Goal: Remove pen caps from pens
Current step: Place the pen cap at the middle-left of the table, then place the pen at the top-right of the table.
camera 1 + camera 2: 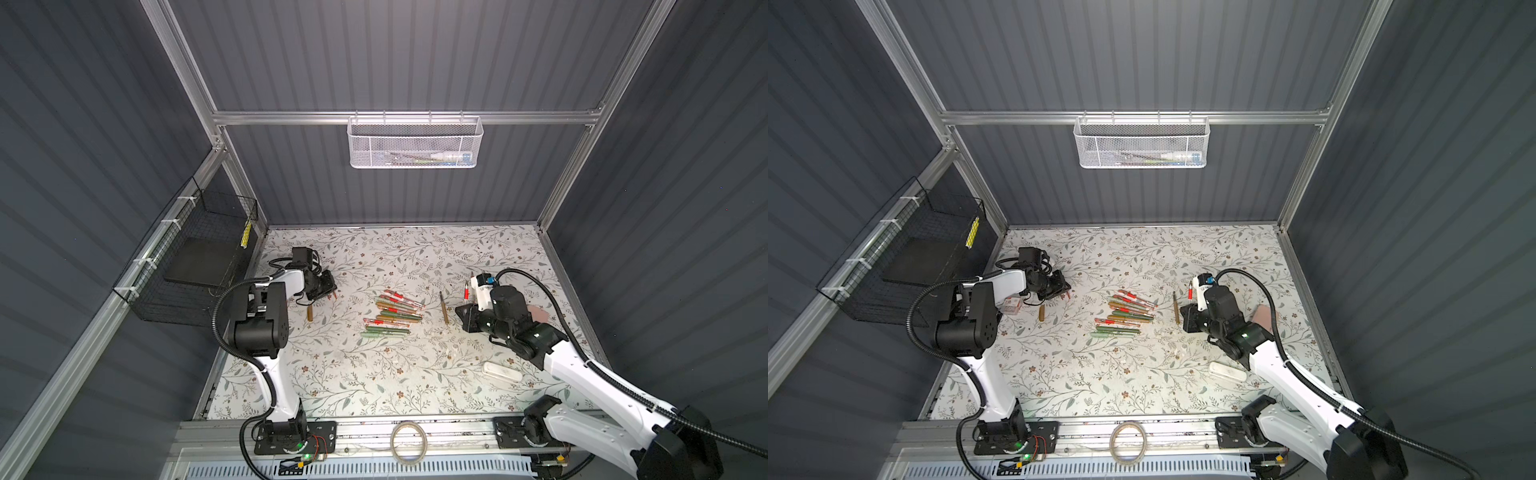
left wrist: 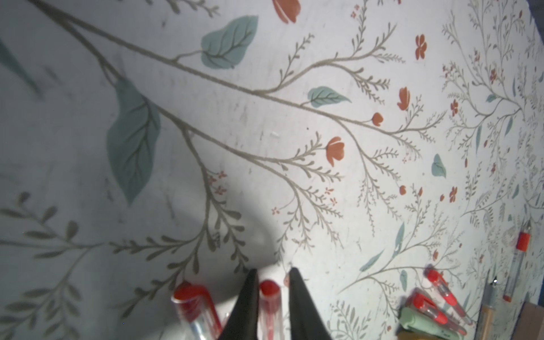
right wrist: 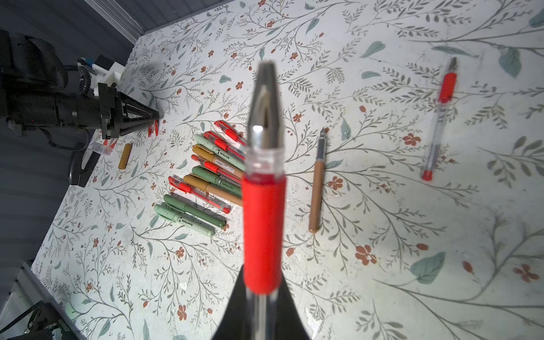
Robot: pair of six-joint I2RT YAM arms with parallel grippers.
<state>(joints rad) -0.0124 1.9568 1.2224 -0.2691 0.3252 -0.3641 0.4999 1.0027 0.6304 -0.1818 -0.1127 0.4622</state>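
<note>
Beside the pen pile (image 1: 392, 318), uncapped brown pen (image 1: 444, 308).

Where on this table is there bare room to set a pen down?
Two bare patches on the table: the near strip between the pile of pens and the front rail, beside the white case; and the far strip between pens and back wall. Crowded: the middle, from the brown cap to the loose brown pen.

Both top views look down from high in front over the whole desk (image 1: 374, 374); each wrist view slants low and close across it; all 4 share the pen pile (image 1: 390, 313).
</note>
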